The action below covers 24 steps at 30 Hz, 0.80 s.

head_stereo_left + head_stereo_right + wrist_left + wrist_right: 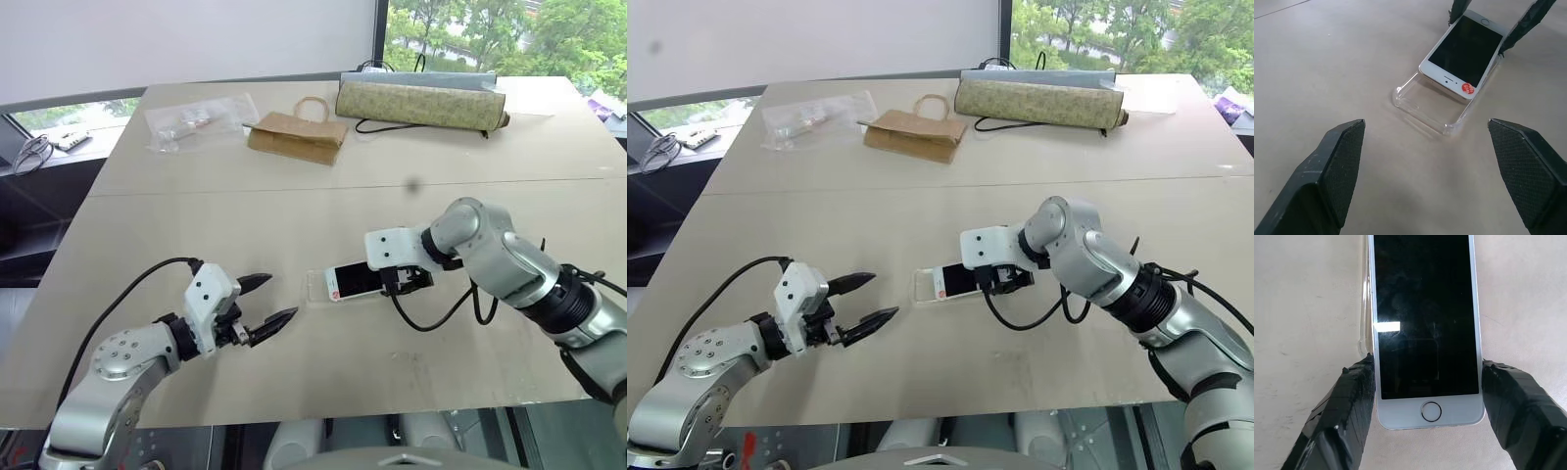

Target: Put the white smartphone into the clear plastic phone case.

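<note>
Table [294,206] held one rolled mat [419,104] at 1 o'clock, one brown paper bag [297,135] at 12, one clear plastic bag [196,121] at 11 (contents too small to read). One white smartphone [1464,51] lay near centre, screen up, its end with round red sticker [1467,88] (writing unreadable) resting partly inside one clear plastic phone case [1426,106]. Right gripper [1427,404] clamped phone's sides by home button. Left gripper [263,303], at 7 o'clock, hovered spread wide, empty.
</note>
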Each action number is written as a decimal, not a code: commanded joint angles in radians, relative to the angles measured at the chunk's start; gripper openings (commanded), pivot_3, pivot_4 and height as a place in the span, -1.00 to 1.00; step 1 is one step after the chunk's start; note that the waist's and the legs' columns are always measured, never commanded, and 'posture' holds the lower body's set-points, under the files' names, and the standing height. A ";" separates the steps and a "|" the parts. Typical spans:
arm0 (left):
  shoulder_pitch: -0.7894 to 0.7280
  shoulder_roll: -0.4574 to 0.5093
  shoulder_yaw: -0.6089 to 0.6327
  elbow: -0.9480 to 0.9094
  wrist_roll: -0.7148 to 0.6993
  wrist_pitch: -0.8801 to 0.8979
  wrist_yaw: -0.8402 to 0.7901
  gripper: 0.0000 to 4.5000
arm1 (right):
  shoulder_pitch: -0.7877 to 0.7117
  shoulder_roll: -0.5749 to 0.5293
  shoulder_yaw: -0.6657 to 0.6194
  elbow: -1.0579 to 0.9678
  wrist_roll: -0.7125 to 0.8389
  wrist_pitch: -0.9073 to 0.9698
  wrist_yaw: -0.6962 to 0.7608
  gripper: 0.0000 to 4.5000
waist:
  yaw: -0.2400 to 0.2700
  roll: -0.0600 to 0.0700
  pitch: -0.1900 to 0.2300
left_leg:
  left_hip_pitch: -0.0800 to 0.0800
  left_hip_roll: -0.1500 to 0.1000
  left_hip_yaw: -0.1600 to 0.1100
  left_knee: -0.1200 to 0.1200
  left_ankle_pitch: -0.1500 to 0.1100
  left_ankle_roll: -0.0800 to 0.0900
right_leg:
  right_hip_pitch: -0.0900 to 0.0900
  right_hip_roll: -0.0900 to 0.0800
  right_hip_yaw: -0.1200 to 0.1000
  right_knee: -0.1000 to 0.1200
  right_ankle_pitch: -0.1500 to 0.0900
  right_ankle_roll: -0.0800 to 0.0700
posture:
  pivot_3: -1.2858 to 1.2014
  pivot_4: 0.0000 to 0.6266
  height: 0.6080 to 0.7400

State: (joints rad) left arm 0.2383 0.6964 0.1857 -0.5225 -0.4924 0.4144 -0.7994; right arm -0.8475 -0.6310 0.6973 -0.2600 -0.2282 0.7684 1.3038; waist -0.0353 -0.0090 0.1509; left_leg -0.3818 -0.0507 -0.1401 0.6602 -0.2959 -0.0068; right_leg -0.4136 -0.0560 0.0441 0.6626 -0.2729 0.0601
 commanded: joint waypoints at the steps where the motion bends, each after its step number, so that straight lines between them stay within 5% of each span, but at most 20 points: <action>1: -0.015 -0.002 -0.007 -0.014 0.006 -0.006 0.006 0.85 | -0.029 -0.005 -0.012 -0.057 0.015 0.030 0.019 0.29 | 0.000 0.000 0.000 | 0.000 0.000 0.000 0.000 0.000 0.000 | 0.000 0.000 0.000 0.000 0.000 0.000 | 0.03 -0.52 1.00; 12: -0.046 -0.004 -0.020 0.023 0.009 -0.019 -0.005 0.85 | -0.041 0.004 -0.015 -0.075 0.044 0.085 0.016 0.29 | -0.001 0.000 0.000 | 0.000 0.000 0.000 0.000 0.000 0.000 | 0.000 0.000 0.000 0.000 0.000 0.000 | 0.03 -0.52 1.00; 14: -0.047 -0.004 -0.021 0.029 0.010 -0.023 -0.007 0.85 | -0.043 0.002 -0.015 -0.076 0.049 0.075 0.016 0.75 | -0.001 0.000 0.000 | 0.000 0.000 0.000 0.000 0.000 0.000 | 0.000 0.000 0.000 0.000 0.000 0.000 | 0.03 -0.52 1.00; 16: -0.047 -0.004 -0.023 0.033 0.011 -0.028 -0.009 0.85 | -0.043 0.001 -0.015 -0.078 0.052 0.072 0.010 0.96 | -0.001 0.000 0.000 | 0.000 0.000 0.000 0.000 0.000 0.000 | 0.000 0.000 0.000 0.000 0.000 0.000 | 0.03 -0.52 1.00; 24: -0.043 -0.004 -0.025 0.043 0.017 -0.041 -0.014 0.85 | -0.041 -0.003 -0.031 -0.102 0.081 0.110 -0.004 0.96 | -0.001 0.000 0.000 | 0.000 0.000 0.000 0.000 0.000 0.000 | 0.000 0.000 0.000 0.000 0.000 0.000 | 0.03 -0.52 1.00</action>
State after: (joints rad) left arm 0.1952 0.6931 0.1552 -0.4768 -0.4803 0.3960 -0.8070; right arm -0.8688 -0.6261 0.6976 -0.3123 -0.1634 0.8672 1.3023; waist -0.0360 -0.0090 0.1509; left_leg -0.3817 -0.0507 -0.1401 0.6602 -0.2959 -0.0069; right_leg -0.4136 -0.0560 0.0441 0.6627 -0.2728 0.0600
